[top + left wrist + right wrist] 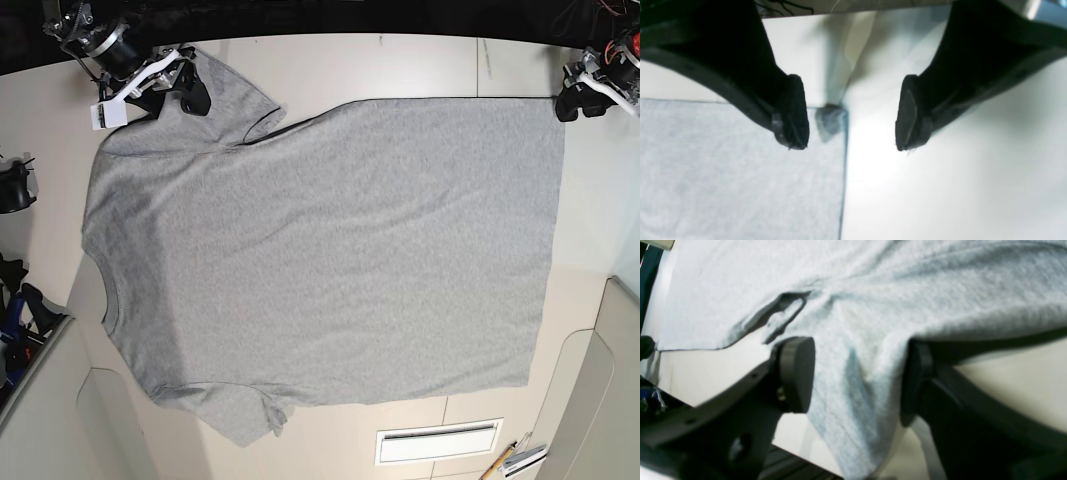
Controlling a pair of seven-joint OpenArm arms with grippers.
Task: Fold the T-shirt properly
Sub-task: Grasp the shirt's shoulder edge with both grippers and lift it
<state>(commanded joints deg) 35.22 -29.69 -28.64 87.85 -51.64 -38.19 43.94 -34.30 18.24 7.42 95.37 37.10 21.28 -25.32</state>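
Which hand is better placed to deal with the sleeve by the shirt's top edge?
Right, I'd judge: the right hand has that sleeve between its open fingers, while the left hand is at the T-shirt's far corner.

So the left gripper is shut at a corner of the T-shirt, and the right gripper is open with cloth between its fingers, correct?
Not quite: the left wrist view shows the left gripper open at that corner of the T-shirt. The right gripper is indeed open, with cloth between its fingers.
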